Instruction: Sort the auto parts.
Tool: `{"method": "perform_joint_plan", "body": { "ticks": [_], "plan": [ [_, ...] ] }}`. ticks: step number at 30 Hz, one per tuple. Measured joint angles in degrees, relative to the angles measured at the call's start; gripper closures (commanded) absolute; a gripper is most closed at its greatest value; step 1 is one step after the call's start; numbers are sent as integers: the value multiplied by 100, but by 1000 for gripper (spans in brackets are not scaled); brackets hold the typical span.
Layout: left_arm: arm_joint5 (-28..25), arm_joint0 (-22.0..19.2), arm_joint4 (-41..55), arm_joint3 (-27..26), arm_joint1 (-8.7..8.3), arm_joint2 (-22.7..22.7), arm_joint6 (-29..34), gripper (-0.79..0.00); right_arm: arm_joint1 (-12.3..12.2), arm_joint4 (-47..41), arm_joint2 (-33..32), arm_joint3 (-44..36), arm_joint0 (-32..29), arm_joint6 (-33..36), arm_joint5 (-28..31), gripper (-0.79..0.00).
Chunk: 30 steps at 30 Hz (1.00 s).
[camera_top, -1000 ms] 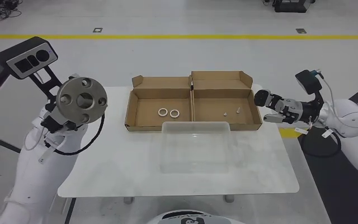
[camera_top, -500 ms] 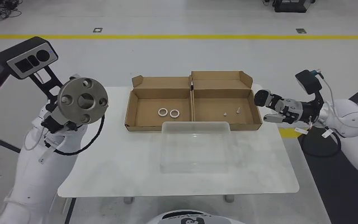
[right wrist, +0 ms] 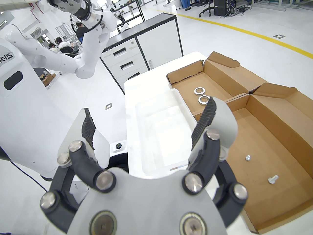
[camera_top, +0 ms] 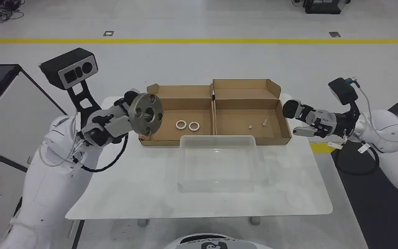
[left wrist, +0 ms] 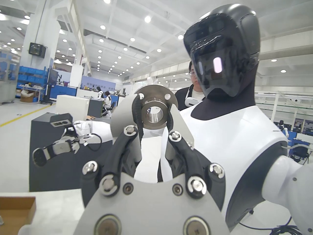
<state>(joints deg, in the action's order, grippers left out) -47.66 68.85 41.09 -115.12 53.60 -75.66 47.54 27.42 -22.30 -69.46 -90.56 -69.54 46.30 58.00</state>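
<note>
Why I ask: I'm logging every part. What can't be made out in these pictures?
- Flange: in the left wrist view the fingers of the left gripper cover the sides of its hub.
- Small fasteners in the right box: too small in the top view to tell their type.
- Right box, one end: cut off by the right wrist view's edge.
- Clear tray: part of one wall hidden behind the right gripper in its wrist view.
</note>
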Motion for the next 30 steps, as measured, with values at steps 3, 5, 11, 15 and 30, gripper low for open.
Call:
{"method": "perform_joint_plan", "body": {
  "ticks": [3,5,11,15,30],
  "plan": [
    [105,-36,-374,93,29,64,-77,0,0,0,0,0,0,0,0,-785],
    [215,-143,-666,178,48,89,-132,0,0,0,0,0,0,0,0,-785],
    [638,-780,-1513,566,122,355,-82,0,0,0,0,0,0,0,0,-785],
    [857,-1270,-2117,977,175,622,113,0,0,0,0,0,0,0,0,-785],
    [714,-2189,-4182,2344,317,1415,549,0,0,0,0,0,0,0,0,-785]
  ]
}}
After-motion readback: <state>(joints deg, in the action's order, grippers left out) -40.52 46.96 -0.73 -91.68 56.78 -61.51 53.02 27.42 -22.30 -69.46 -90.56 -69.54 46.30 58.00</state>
